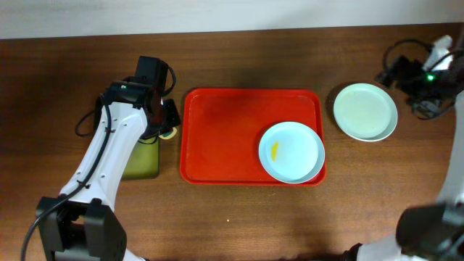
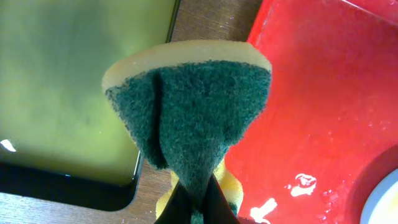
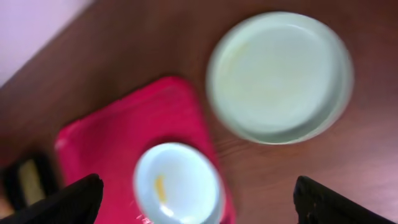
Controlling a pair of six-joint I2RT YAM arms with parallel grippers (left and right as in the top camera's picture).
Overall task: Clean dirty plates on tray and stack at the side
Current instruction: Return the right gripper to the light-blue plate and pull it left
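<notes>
The red tray lies mid-table. A pale blue-white plate with a small yellow smear sits in its right front corner, and a second rim shows under its lower right edge. A mint green plate rests on the table right of the tray. My left gripper hangs at the tray's left edge, shut on a yellow sponge with a green scouring face. My right gripper is open and empty, high at the far right. Its view shows the mint plate, the tray and the smeared plate.
A smaller black tray with an olive-green inside lies left of the red tray, under my left arm; it also shows in the left wrist view. Cables cluster at the far right corner. Wet spots glint on the red tray.
</notes>
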